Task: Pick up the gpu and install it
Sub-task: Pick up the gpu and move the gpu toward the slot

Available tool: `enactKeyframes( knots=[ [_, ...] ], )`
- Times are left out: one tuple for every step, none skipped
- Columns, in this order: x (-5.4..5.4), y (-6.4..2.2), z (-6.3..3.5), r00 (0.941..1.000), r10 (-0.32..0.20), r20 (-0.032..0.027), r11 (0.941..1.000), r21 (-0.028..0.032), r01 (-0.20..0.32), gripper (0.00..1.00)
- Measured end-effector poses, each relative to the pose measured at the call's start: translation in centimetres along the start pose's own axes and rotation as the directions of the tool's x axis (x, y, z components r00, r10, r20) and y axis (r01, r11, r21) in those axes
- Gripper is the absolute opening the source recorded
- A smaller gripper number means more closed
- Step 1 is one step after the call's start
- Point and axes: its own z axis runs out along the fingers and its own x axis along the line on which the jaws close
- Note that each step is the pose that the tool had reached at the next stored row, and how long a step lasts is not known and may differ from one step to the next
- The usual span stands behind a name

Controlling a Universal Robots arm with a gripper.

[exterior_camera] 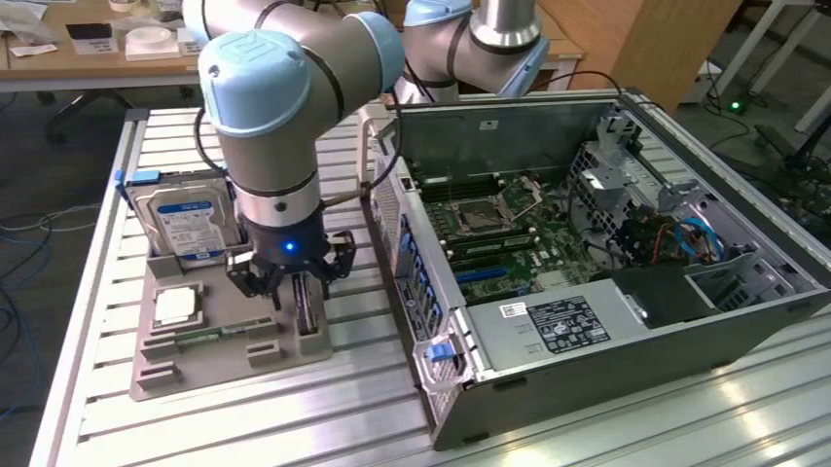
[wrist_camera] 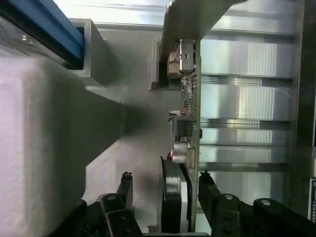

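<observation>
Exterior view: gripper (exterior_camera: 296, 284) hangs low over grey holder (exterior_camera: 214, 365) on slatted table (exterior_camera: 649, 428), jaws spread wide, nothing grasped. Gpu (exterior_camera: 307, 313) stands on edge in a holder slot, betw. the fingers. Wrist view: black fingers (wrist_camera: 126, 190) straddle it, clear gap one side, other finger just beside it. Hard drive (exterior_camera: 185, 229) & processor chip (exterior_camera: 175, 306) on same holder; open PC case (exterior_camera: 585, 321) at exterior view's right.

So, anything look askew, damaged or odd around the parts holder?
Nothing stands out. The gpu stands on edge in its slot in the gray holder, with the open pincer straddling it. The hard drive sits upright, the processor chip lies flat in its recess, and the computer case lies open beside them.
</observation>
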Motion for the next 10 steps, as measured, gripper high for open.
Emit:
enactKeyframes(
  knots=[
    [0.0, 0.01, -0.46, 1.0000, 0.000, -0.0008, 1.0000, 0.0005, 0.000, 0.65],
    [0.0, 0.03, -0.88, 1.0000, 0.000, 0.0000, 1.0000, -0.0001, 0.000, 0.65],
    [0.0, 0.05, -1.35, 1.0000, 0.000, -0.0004, 1.0000, -0.0001, 0.000, 0.65],
    [-0.1, 0.07, -1.83, 1.0000, 0.000, -0.0003, 1.0000, -0.0002, 0.000, 0.65],
    [-0.1, 0.09, -2.16, 1.0000, 0.000, 0.0000, 1.0000, -0.0007, 0.000, 0.65],
    [-0.1, 0.09, -2.16, 1.0000, 0.000, 0.0002, 1.0000, -0.0010, 0.000, 0.65],
    [-0.1, 0.09, -2.17, 1.0000, 0.000, 0.0000, 1.0000, -0.0009, 0.000, 0.65],
    [-0.1, 0.09, -2.17, 1.0000, 0.000, -0.0001, 1.0000, -0.0008, 0.000, 0.65],
    [-0.1, 0.09, -2.17, 1.0000, 0.000, -0.0001, 1.0000, -0.0009, 0.000, 0.65],
    [-0.1, 0.09, -2.17, 1.0000, 0.000, 0.0000, 1.0000, -0.0008, 0.000, 0.65]
  ],
)
